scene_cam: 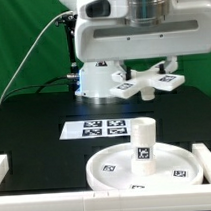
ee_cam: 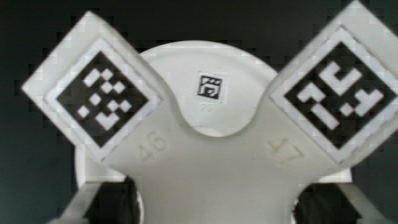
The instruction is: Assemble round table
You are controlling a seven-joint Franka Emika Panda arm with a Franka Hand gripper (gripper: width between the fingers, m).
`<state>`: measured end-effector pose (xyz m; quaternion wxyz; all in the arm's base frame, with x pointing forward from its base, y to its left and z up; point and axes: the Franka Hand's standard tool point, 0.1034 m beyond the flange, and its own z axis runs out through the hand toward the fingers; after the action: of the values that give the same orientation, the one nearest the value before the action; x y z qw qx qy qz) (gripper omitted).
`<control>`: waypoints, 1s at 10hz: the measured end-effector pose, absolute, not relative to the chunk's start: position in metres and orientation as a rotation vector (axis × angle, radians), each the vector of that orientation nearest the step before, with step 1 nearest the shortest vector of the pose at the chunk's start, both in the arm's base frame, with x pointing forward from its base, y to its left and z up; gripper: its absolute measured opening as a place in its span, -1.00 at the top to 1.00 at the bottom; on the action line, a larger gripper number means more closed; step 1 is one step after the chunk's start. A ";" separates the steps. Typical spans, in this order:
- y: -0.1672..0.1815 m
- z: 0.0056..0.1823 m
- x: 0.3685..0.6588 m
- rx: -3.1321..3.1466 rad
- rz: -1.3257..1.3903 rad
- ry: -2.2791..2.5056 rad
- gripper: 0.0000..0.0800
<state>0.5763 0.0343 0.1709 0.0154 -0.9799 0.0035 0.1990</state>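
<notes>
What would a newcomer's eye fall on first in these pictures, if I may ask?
Most striking is the cross-shaped piece, held in the air by the claw towards the back of the exterior view. At the front, the post stands upright in the middle of the round disc. The marker board lies flat on the black table between them.

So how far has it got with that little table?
Looks done: the post stands upright in the middle of the round disc. In hand: the cross-shaped piece, held aloft in the jaws. Left: probably fitting it onto the post.
</notes>
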 end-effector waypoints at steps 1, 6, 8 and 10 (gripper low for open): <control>0.032 0.166 0.578 -3.053 0.608 -0.012 -0.08; 0.038 0.140 0.580 -3.069 0.567 -0.016 -0.08; 0.036 0.132 0.578 -3.072 0.554 -0.015 -0.08; 0.036 0.130 0.577 -3.074 0.547 -0.015 -0.08</control>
<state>0.5766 0.0355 0.1300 0.0097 -0.9844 -0.0047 0.1754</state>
